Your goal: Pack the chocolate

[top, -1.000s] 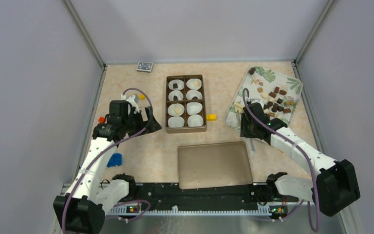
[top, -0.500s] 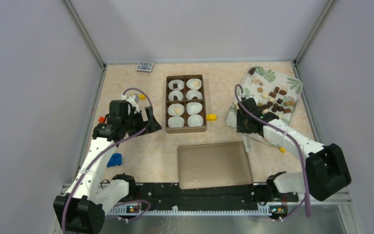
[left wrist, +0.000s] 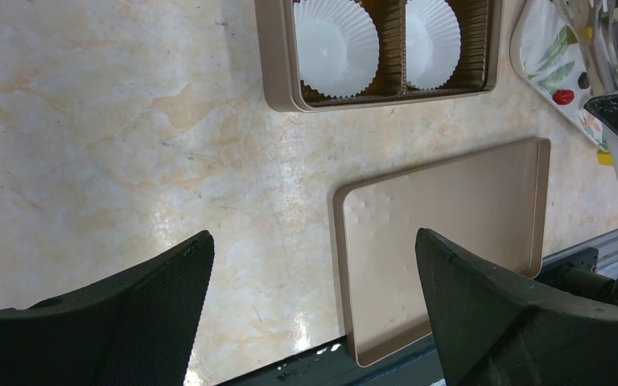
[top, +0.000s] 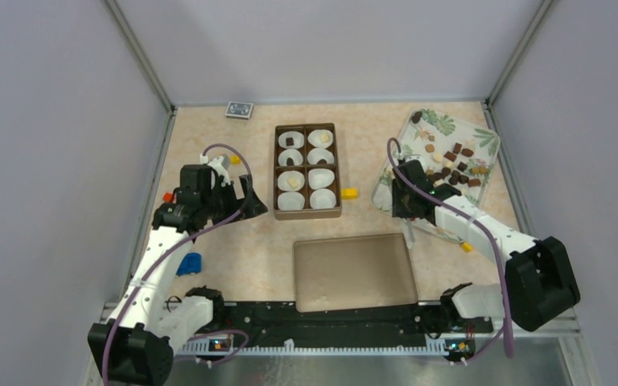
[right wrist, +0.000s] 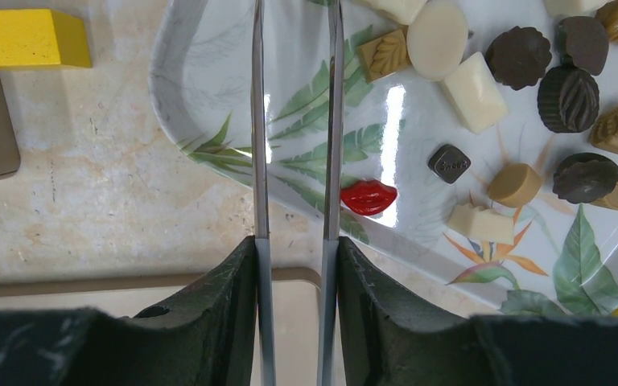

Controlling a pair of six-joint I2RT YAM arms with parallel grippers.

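Observation:
The chocolate (top: 453, 163) lies as several dark, brown and cream pieces (right wrist: 520, 56) on a leaf-patterned plate (top: 483, 135), with a red lip-shaped sweet (right wrist: 368, 198) among them. My right gripper (top: 403, 201) (right wrist: 294, 241) is shut on metal tongs (right wrist: 331, 121) over the plate's near-left rim (right wrist: 169, 104). The blades stand apart with nothing between them, and their tips run out of view. A brown box (top: 306, 212) of white paper cups has a piece in some cups. My left gripper (top: 245, 201) (left wrist: 314, 241) hangs open left of the box, holding nothing.
The flat brown lid (top: 354, 272) (left wrist: 451, 233) lies in front of the box. A yellow block (top: 349, 193) (right wrist: 24, 38) sits between box and plate. A blue object (top: 189, 263), small red and yellow bits and a card deck (top: 239, 109) are on the left and at the back.
My right arm has swung its elbow inward and the gripper has shifted slightly toward the plate's left rim, squeezing the tongs a little closer. The left arm has not moved.

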